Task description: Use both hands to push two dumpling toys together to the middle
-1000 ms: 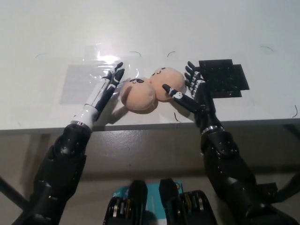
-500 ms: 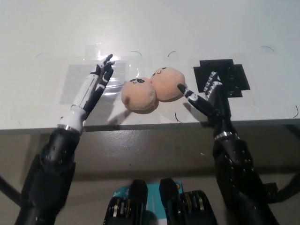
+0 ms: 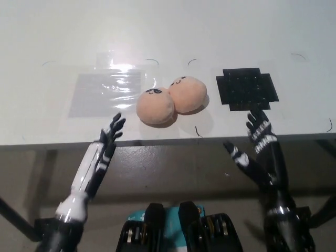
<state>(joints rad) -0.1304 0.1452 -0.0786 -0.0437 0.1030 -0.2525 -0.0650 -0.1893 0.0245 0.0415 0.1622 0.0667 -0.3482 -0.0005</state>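
A: Where are the toys?

B: I count two dumpling toys. The left dumpling toy (image 3: 155, 105) and the right dumpling toy (image 3: 188, 94) touch each other near the front middle of the white table (image 3: 210, 31). They lie between one grey patch (image 3: 105, 93) and one black patch (image 3: 247, 87).

A: And the hands?

B: There are two, and both hold nothing. The left hand (image 3: 107, 143) is at the table's front edge with its fingers spread. The right hand (image 3: 257, 142) is below the black patch, also with fingers apart. Neither touches a toy.

A: So what is the step?

B: I judge the pushing is finished. To do the retreat well, each hand should go straight away from the toys and low, so that no finger catches the plush and separates the pair.
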